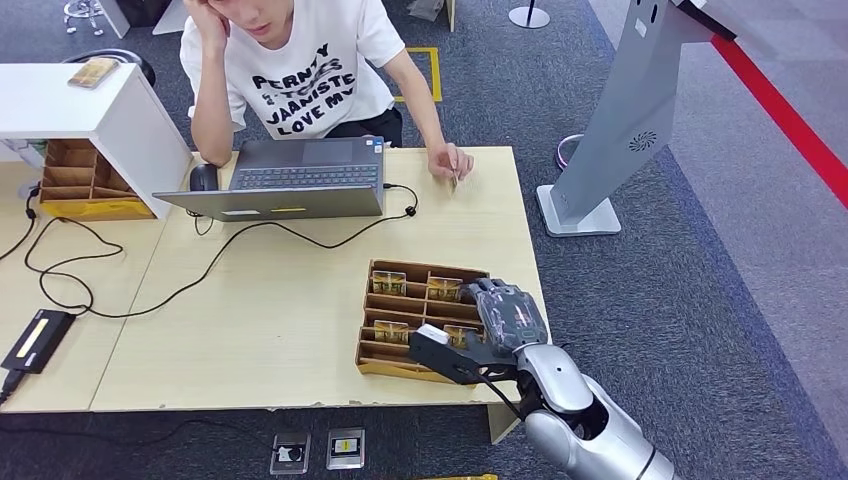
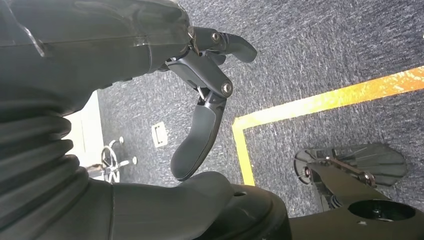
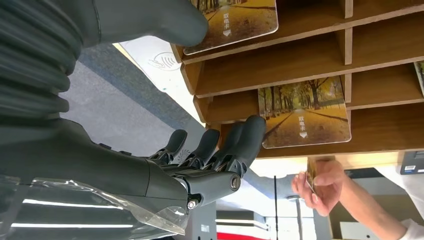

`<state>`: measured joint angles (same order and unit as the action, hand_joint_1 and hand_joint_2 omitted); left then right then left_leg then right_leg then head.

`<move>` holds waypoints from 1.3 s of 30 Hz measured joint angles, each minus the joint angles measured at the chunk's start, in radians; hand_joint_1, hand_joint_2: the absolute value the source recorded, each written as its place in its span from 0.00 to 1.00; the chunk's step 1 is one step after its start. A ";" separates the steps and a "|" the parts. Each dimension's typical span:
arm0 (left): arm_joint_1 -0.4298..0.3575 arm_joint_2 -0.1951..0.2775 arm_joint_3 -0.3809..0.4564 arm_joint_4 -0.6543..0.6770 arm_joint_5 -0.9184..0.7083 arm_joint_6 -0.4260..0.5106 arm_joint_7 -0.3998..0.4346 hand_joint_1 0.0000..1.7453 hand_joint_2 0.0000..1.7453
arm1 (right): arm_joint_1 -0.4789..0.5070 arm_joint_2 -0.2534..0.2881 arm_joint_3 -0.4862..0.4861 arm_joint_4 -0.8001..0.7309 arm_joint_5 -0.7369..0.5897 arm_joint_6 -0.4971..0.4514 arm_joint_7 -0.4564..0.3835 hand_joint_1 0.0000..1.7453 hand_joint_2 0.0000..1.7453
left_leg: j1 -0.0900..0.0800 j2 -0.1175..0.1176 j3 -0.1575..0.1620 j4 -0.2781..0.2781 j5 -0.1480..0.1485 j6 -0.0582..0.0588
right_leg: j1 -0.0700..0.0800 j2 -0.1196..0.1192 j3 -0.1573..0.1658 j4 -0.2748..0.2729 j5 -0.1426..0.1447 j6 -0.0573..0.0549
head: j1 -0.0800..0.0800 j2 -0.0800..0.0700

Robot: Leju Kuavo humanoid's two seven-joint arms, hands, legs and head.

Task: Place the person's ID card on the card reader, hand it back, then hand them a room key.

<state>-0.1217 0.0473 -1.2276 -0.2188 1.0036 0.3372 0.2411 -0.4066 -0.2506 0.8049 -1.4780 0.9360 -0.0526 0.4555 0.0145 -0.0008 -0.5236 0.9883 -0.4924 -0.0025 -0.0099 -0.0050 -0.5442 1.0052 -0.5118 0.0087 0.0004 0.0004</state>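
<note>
wooden tray (image 1: 372,362) by the table's near edge (image 1: 250,406), right hand (image 1: 508,315) open over it, holding nothing.

A: Head view was evenly bright under diffuse overhead light; the pale wooden table (image 1: 270,310) carried only soft, short shadows, and focus was sharp.

B: Right wrist view: background washed out white behind the person's hand (image 3: 320,187); glare streaked the clear plastic film (image 3: 100,207) on the wrist.

A: Left wrist view: the dark grey ribbed cover (image 2: 35,165) was soft, too close for focus.
</note>
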 joint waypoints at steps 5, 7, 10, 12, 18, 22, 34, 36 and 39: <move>0.000 0.000 0.000 0.000 0.007 0.003 0.001 0.00 1.00 | -0.005 0.000 0.001 0.006 -0.002 -0.002 0.006 0.37 1.00 | 0.000 0.000 0.000 0.000 0.000 0.000 | 0.000 0.000 0.000 0.000 0.000 0.000 | 0.000 0.000; 0.000 0.000 0.000 0.000 0.008 0.003 0.001 0.00 1.00 | -0.005 0.000 0.001 0.006 -0.001 -0.003 0.012 0.39 1.00 | 0.000 0.000 0.000 0.000 0.000 0.000 | 0.000 0.000 0.000 0.000 0.000 0.000 | 0.000 0.000; 0.000 0.000 0.000 0.000 0.008 0.003 0.002 0.00 1.00 | -0.005 -0.001 0.001 0.006 0.003 -0.005 0.020 0.40 1.00 | 0.000 0.000 0.000 0.000 0.000 0.000 | 0.000 0.000 0.000 0.000 0.000 0.000 | 0.000 0.000; 0.000 0.000 0.000 0.000 0.008 0.003 0.003 0.00 1.00 | -0.005 -0.001 0.000 0.006 0.004 -0.005 0.023 0.40 1.00 | 0.000 0.000 0.000 0.000 0.000 0.000 | 0.000 0.000 0.000 0.000 0.000 0.000 | 0.000 0.000; 0.000 0.000 0.000 0.000 0.013 0.005 0.009 0.00 1.00 | -0.005 -0.003 0.000 0.005 0.012 -0.005 0.033 0.40 1.00 | 0.000 0.000 0.001 0.000 0.000 0.000 | 0.000 0.000 0.000 0.000 0.000 0.000 | 0.000 0.000; 0.000 0.000 0.000 0.000 0.018 0.006 0.010 0.00 1.00 | -0.004 -0.006 0.000 0.001 0.022 -0.002 0.037 0.40 1.00 | 0.000 0.000 0.001 0.000 0.000 0.000 | 0.000 0.000 0.000 0.000 0.000 0.000 | 0.000 0.000; 0.000 0.000 0.000 0.000 0.019 0.004 0.010 0.00 1.00 | -0.001 -0.014 -0.007 -0.032 0.046 0.002 0.048 0.38 1.00 | 0.000 0.000 0.001 0.000 0.000 0.000 | 0.000 0.000 0.000 0.000 0.000 0.000 | 0.000 0.000; 0.000 0.000 0.000 0.000 0.018 0.004 0.010 0.00 1.00 | 0.000 -0.016 -0.009 -0.041 0.055 0.002 0.052 0.37 1.00 | 0.000 0.000 0.001 0.000 0.000 0.000 | 0.000 0.000 0.000 0.000 0.000 0.000 | 0.000 0.000; 0.000 0.000 0.000 0.000 0.014 0.003 0.010 0.00 1.00 | 0.004 -0.020 -0.011 -0.058 0.065 0.002 0.058 0.39 1.00 | 0.000 0.000 0.001 0.000 0.000 0.000 | 0.000 0.000 0.000 0.000 0.000 0.000 | 0.000 0.000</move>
<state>-0.1213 0.0473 -1.2272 -0.2186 1.0178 0.3402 0.2511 -0.4024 -0.2709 0.7937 -1.5363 1.0011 -0.0502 0.5139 0.0144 -0.0008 -0.5229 0.9883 -0.4924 -0.0025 -0.0099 -0.0045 -0.5442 1.0052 -0.5118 0.0087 0.0003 0.0004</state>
